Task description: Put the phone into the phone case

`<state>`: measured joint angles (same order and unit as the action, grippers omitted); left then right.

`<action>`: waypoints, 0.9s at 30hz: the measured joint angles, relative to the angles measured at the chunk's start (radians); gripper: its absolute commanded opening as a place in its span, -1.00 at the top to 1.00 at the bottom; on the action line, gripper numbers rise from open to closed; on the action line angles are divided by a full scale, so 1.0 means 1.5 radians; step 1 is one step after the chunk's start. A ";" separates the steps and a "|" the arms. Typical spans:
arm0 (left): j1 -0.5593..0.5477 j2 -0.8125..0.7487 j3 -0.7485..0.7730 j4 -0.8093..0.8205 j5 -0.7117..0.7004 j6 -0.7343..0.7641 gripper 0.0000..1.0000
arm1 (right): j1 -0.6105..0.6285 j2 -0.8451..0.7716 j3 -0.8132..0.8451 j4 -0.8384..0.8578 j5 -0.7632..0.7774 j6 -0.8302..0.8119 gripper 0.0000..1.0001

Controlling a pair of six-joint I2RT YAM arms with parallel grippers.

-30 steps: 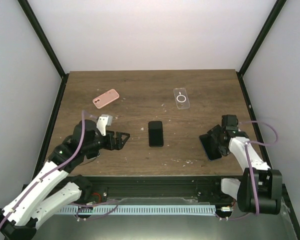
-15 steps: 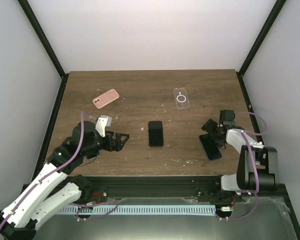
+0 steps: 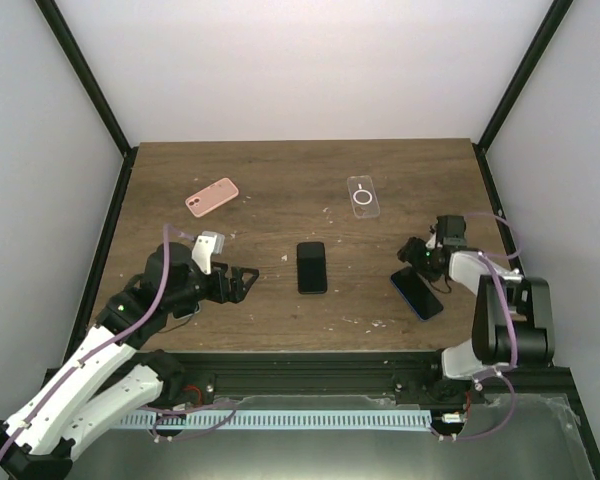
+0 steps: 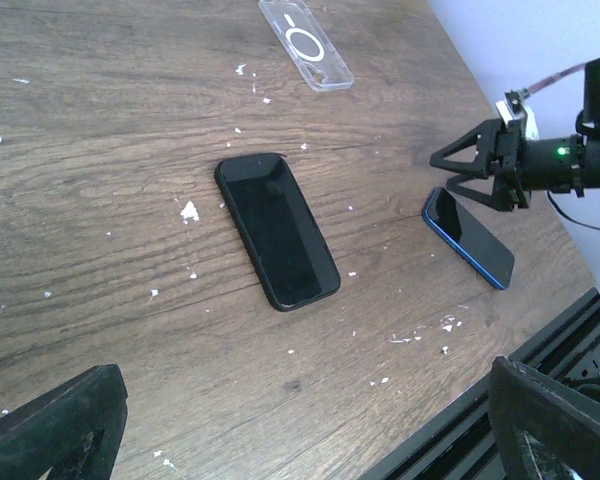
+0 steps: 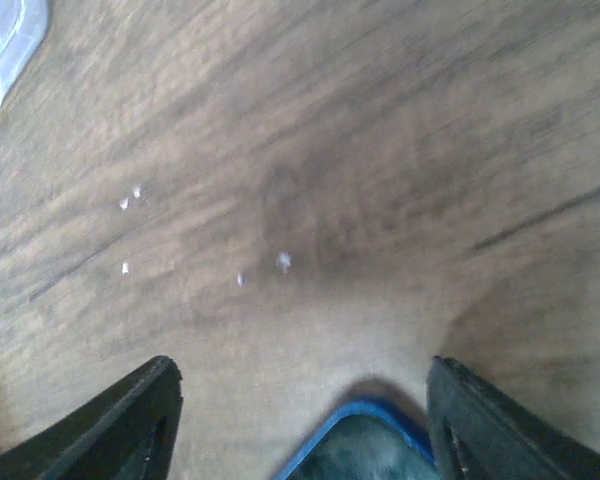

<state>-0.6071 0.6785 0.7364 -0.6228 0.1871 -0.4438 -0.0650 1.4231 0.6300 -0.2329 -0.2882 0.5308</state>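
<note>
A blue-edged phone (image 3: 417,293) lies flat on the table at the right. It also shows in the left wrist view (image 4: 468,237), and its corner shows in the right wrist view (image 5: 370,448). My right gripper (image 3: 417,256) is open and empty, just beyond the phone's far end; in its own view (image 5: 300,420) the jaws straddle that corner without touching it. A clear phone case (image 3: 362,196) with a white ring lies at the far right. A black phone (image 3: 312,267) lies at the table's middle. My left gripper (image 3: 242,280) is open and empty, left of the black phone.
A pink phone case (image 3: 212,197) lies at the far left. White crumbs (image 4: 189,210) are scattered over the wooden table (image 3: 280,170). The black front rail (image 3: 320,365) runs along the near edge, and white walls close in the sides.
My right gripper was over the blue phone; it has moved toward the far side, and the phone now lies flat on the table. The left arm has barely moved.
</note>
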 measured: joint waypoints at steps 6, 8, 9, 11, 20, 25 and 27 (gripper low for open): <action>0.000 -0.002 -0.006 0.004 0.000 0.001 -0.98 | 0.014 0.115 0.115 0.007 0.041 -0.046 0.38; 0.000 -0.001 -0.008 0.005 0.000 0.002 -0.99 | 0.020 0.152 0.163 0.013 0.055 -0.059 0.43; 0.000 0.001 -0.008 0.005 0.000 0.002 -0.99 | 0.024 0.170 0.187 0.017 0.059 -0.065 0.46; 0.000 0.003 -0.008 0.005 -0.001 0.003 -0.99 | 0.032 0.208 0.237 0.026 0.061 -0.082 0.50; 0.000 0.003 -0.008 0.005 -0.009 0.005 -0.99 | 0.063 0.334 0.384 0.055 0.035 -0.133 0.52; 0.000 0.003 -0.008 0.005 -0.014 0.005 -1.00 | 0.079 0.397 0.448 0.056 0.027 -0.149 0.45; 0.000 0.003 -0.008 0.005 -0.016 0.005 -1.00 | 0.081 0.412 0.464 0.055 0.021 -0.152 0.44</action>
<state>-0.6071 0.6830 0.7238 -0.6155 0.1627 -0.4370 0.0566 2.0411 1.3266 -0.1501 -0.2569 0.3031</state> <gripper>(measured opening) 0.994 0.274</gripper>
